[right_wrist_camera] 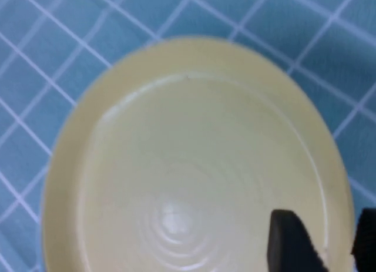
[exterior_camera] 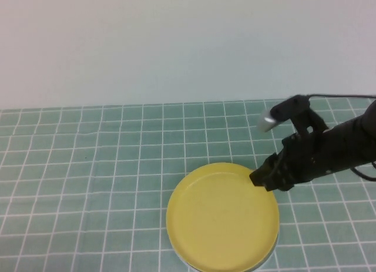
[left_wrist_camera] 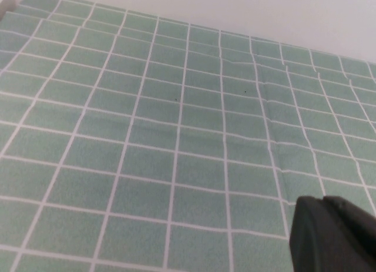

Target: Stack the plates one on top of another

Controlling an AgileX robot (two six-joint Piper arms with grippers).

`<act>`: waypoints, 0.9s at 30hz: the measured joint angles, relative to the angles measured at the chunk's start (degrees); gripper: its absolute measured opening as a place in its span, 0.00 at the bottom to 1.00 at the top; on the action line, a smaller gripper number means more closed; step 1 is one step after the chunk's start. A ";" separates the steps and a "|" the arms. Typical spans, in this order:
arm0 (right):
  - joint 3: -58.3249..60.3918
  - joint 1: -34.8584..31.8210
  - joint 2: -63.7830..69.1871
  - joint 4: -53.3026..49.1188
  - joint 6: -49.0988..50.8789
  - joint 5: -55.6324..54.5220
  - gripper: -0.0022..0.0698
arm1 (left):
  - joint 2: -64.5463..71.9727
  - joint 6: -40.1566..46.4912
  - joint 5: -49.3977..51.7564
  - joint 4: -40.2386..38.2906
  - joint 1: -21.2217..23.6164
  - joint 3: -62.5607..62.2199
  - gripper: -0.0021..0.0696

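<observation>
Sitting on top of the stack near the front table edge, the round yellow plastic plate (exterior_camera: 222, 218) hides most of what's under it; we judge stacking done. Right gripper (exterior_camera: 262, 179) at its far-right rim, fingers (right_wrist_camera: 291, 241) part open above it. Left gripper (left_wrist_camera: 335, 234) pressed together, parked clear.

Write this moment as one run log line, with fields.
yellow plate: top of stack | right tool: part open, at plate's far right rim | left tool: shut, parked over bare mat
</observation>
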 joint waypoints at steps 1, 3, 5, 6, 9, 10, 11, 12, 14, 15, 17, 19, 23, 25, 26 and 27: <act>0.00 0.00 -1.18 0.00 -0.28 0.24 0.38 | 0.00 0.00 0.00 0.00 0.00 0.00 0.03; 0.00 0.00 -3.90 0.00 -0.57 0.76 0.37 | 0.00 0.00 0.00 0.00 0.00 0.00 0.03; 0.00 0.00 -6.55 0.00 -0.80 1.54 0.37 | 0.00 0.00 0.00 0.00 0.00 0.00 0.03; 0.00 0.00 -8.05 0.00 -0.80 1.87 0.37 | 0.00 0.00 0.00 0.00 0.00 0.00 0.03; 0.00 0.00 -12.42 0.00 -0.89 3.49 0.37 | 0.00 0.00 0.00 0.00 0.00 0.00 0.03; 0.00 0.00 -14.09 0.00 -1.03 4.28 0.36 | 0.00 0.00 0.00 0.00 0.00 0.00 0.03; 0.00 0.00 -15.81 0.00 -1.14 5.25 0.35 | 0.00 0.00 0.00 0.00 0.00 0.00 0.03; 0.00 0.00 -17.58 0.00 -1.39 6.17 0.32 | 0.00 0.00 0.00 0.00 0.00 0.00 0.03; 0.00 0.00 -20.64 0.00 -1.51 7.30 0.25 | 0.00 0.00 0.00 0.00 0.00 0.00 0.03; 0.00 0.00 -22.23 0.00 -1.59 7.55 0.19 | 0.00 0.00 0.00 0.00 0.00 0.00 0.03; 0.00 0.00 -24.78 0.00 -1.73 7.53 0.11 | 0.00 0.00 0.00 0.00 0.00 0.00 0.03; 0.00 0.00 -27.24 0.00 -1.84 7.53 0.06 | 0.00 0.00 0.00 0.00 0.00 0.00 0.03; 0.00 0.00 -29.69 0.00 -1.84 8.12 0.04 | 0.00 0.00 0.00 0.00 0.00 0.00 0.03; 0.00 0.00 -29.85 0.00 -1.91 8.56 0.03 | 0.00 0.00 0.00 0.00 0.00 0.00 0.03; 0.00 0.00 -29.85 0.00 -1.91 8.66 0.03 | 0.00 0.00 0.00 0.00 0.00 0.00 0.03; 0.00 0.00 -29.85 0.00 -1.91 8.66 0.03 | 0.00 0.00 0.00 0.00 0.00 0.00 0.03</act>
